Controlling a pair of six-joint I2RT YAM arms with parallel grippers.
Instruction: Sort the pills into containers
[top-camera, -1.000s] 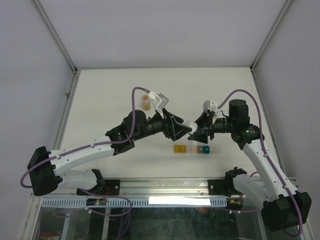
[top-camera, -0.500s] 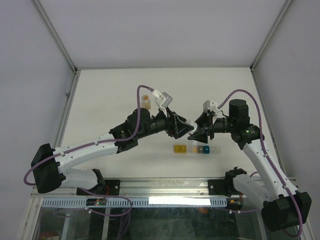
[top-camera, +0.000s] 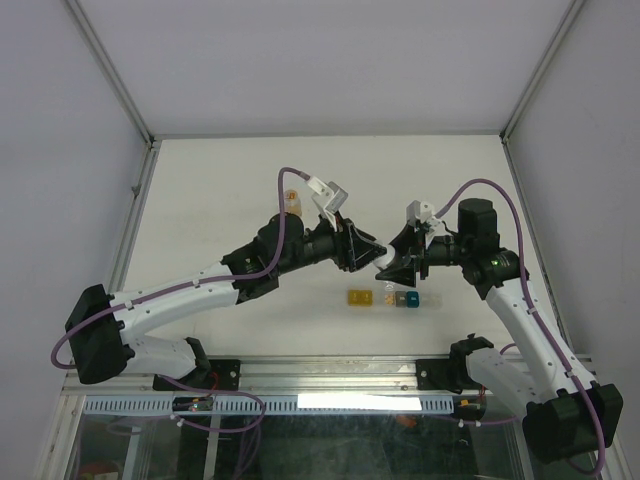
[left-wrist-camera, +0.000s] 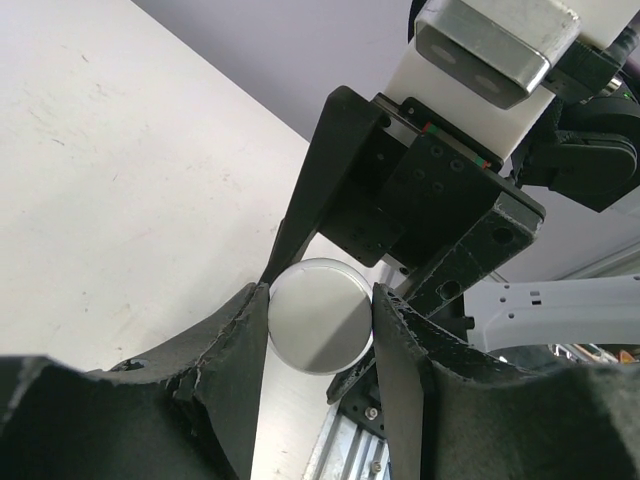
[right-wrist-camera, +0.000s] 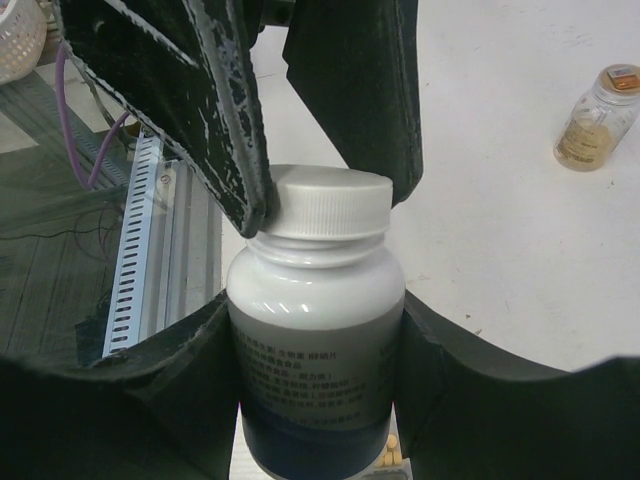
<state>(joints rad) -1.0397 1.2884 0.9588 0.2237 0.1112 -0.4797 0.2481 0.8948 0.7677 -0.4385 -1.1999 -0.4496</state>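
Note:
My right gripper (right-wrist-camera: 318, 315) is shut on a white pill bottle (right-wrist-camera: 315, 350) with a dark blue band, holding it off the table. My left gripper (left-wrist-camera: 320, 300) faces it, its fingers (right-wrist-camera: 235, 120) pressed on both sides of the bottle's round white cap (left-wrist-camera: 320, 316). From above, the two grippers (top-camera: 372, 257) (top-camera: 397, 266) meet over the table, the bottle (top-camera: 385, 262) between them. Below them lies the strip of containers (top-camera: 383, 298), with a yellow box (top-camera: 358, 298) and a blue-teal box (top-camera: 406, 298). Small yellow pills (right-wrist-camera: 392, 452) show under the bottle.
A small amber bottle (top-camera: 292, 203) stands on the table behind the left arm and also shows in the right wrist view (right-wrist-camera: 597, 118). A metal rail (top-camera: 330, 375) runs along the near edge. White walls (top-camera: 300, 60) enclose the table.
My left gripper has slid right toward the bottle and its jaws have narrowed onto the cap. The right arm and the bottle have stayed still.

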